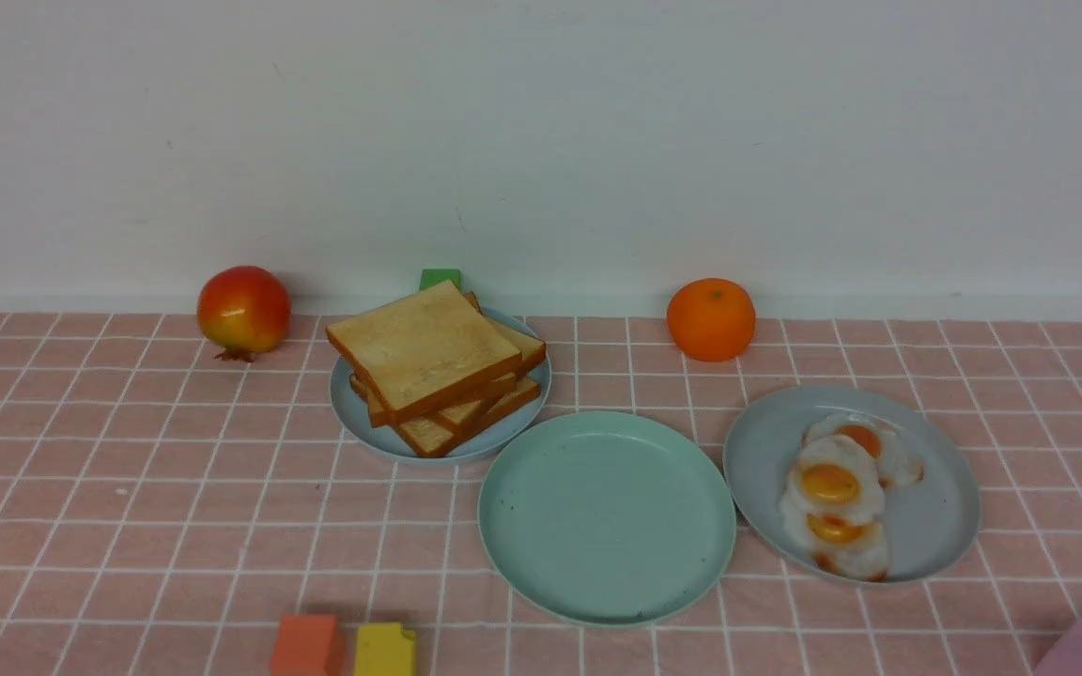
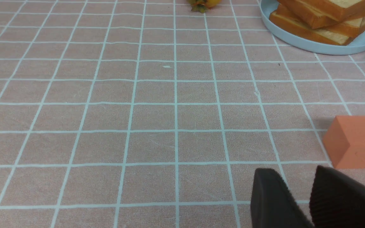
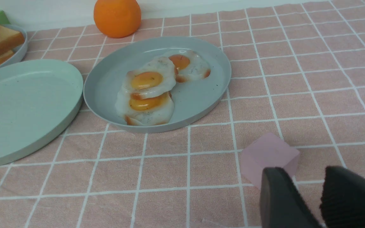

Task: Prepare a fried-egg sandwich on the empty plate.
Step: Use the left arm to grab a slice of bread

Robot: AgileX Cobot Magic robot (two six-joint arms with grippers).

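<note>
Sandwich not begun: green plate bare, toast and eggs at either side

Cloth (image 1: 175, 554): pink check, under everything. Green plate (image 1: 607, 516): mid-cloth, shallow, nothing on it; looks like thin plastic, so likely light and apt to skid if nudged. Best left where it lies.

Egg plate (image 1: 935, 526): grey, just beside it on the right. Bread plate (image 1: 348, 399): pale blue, on the left, set farther back.

Toast (image 1: 424, 347): crooked pile on the bread plate, top slice overhanging the rim. Probably light, springy, dry enough to grip. Take the top slice by opposite crusts, gently; a hard squeeze may bow it, a low bite may drag the slice beneath.

Eggs (image 1: 829, 483): three on the egg plate, overlapping. Look thin, floppy, perhaps slick. The uppermost, yolk showing, seems the easiest; pinch the white near its edge, off the yolk. Risk: two lifting together, or one folding on release.

Left gripper (image 2: 299, 186): fingertips apart, a modest gap, nothing between. Right gripper (image 3: 309, 183): likewise parted and unladen, near the pink block (image 3: 268, 155).

Order, as judged: slice down first, left arm; egg next, right arm; second slice to close.
</note>
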